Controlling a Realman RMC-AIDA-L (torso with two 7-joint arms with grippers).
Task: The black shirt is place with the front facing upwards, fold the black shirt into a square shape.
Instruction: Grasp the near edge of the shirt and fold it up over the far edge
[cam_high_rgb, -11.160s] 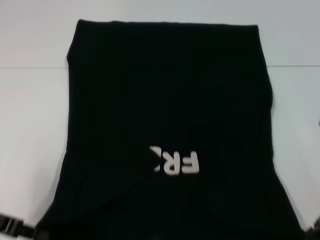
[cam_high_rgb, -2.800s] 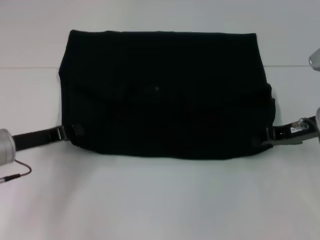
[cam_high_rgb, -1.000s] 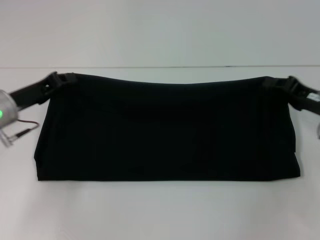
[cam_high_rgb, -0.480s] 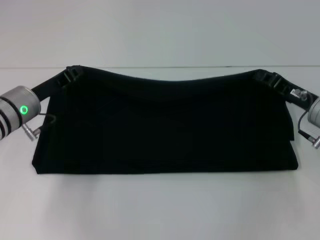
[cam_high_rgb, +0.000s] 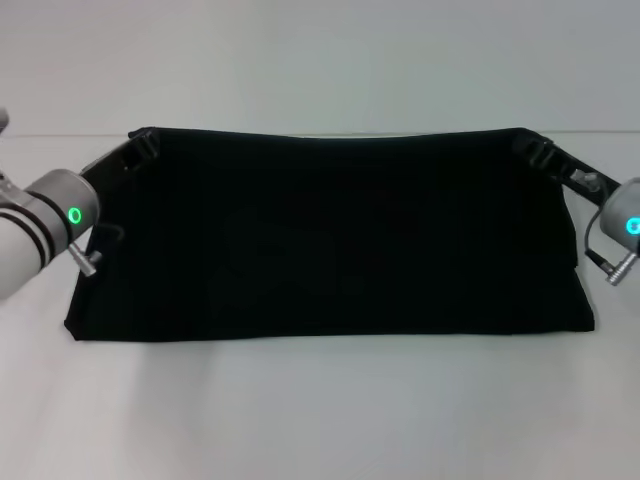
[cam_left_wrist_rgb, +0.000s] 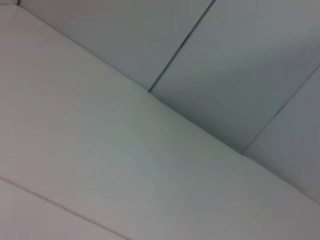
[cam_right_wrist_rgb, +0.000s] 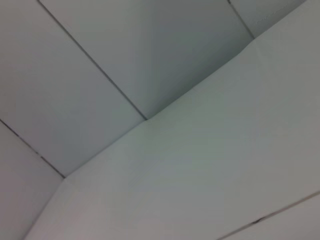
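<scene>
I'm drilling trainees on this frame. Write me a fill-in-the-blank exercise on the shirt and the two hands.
1. The left hand and the right hand each sit at a far ____ of the black shirt.
2. The shirt's colour is ____.
3. The shirt lies folded as a wide band on a ____ table.
4. The shirt's near edge runs roughly ____ across the head view.

Missing words: corner; black; white; straight
</scene>
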